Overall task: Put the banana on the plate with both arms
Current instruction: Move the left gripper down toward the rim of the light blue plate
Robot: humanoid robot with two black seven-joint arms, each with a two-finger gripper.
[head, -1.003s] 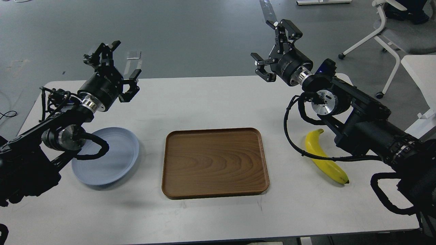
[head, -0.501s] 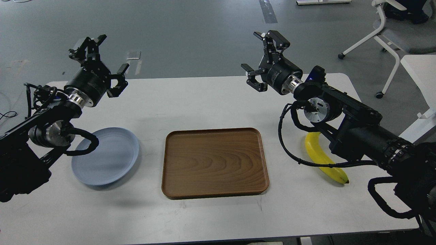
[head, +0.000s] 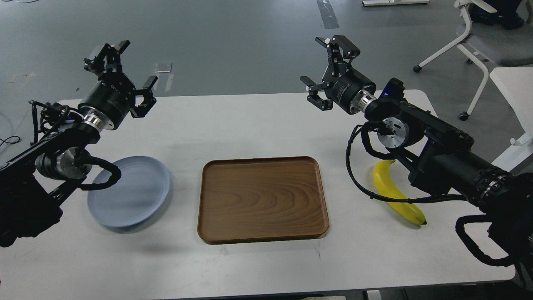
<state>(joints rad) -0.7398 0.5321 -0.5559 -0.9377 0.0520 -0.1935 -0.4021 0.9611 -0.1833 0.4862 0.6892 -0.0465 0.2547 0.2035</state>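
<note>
The yellow banana lies on the white table at the right, partly crossed by my right arm and its cable. The pale blue-grey plate lies on the table at the left, its left edge hidden behind my left arm's cable. My left gripper is open and empty, raised above the table's far left edge, well beyond the plate. My right gripper is open and empty, raised above the table's far edge, up and left of the banana.
A rectangular brown wooden tray sits mid-table between plate and banana. A white office chair stands on the grey floor at the far right, next to another white table edge.
Over the second, my left gripper swung left and up, away from the plate. My right gripper shifted left, then slightly back right. Both stayed open; banana and plate did not move.
</note>
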